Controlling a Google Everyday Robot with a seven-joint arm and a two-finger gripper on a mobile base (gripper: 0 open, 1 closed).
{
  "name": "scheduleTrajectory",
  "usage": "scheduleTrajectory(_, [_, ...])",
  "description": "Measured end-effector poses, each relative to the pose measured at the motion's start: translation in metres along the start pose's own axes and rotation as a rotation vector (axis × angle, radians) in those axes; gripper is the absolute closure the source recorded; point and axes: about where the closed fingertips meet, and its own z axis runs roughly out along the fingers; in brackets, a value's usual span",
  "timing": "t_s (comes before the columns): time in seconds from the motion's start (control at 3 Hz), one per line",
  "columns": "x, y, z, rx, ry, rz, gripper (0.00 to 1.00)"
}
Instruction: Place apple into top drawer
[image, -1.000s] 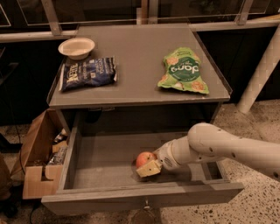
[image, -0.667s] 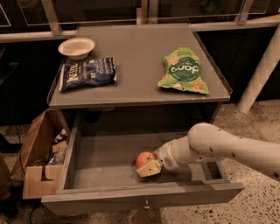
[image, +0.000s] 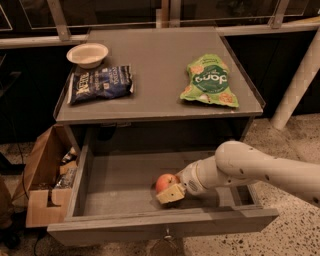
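The top drawer (image: 165, 220) of the grey cabinet is pulled wide open. The small red-orange apple (image: 165, 181) is inside it, low over the drawer floor near the front middle. My gripper (image: 168, 190) reaches into the drawer from the right and is opening beside the apple. One pale fingertip (image: 171, 194) lies against the apple's front; the other is hidden behind it. My white arm (image: 250, 167) crosses over the drawer's right side.
On the cabinet top (image: 155, 70) lie a white bowl (image: 87, 53), a dark blue snack bag (image: 100, 83) and a green snack bag (image: 208, 81). A brown cardboard box (image: 42, 185) stands on the floor at the left. A white post (image: 297, 85) stands at the right.
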Motion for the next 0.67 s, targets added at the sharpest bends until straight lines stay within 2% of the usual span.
scheduleTrajectory(0.33, [0.0000, 0.0000, 0.0000, 0.000, 0.000, 0.000, 0.00])
scheduleTrajectory(0.67, [0.0000, 0.0000, 0.0000, 0.000, 0.000, 0.000, 0.00])
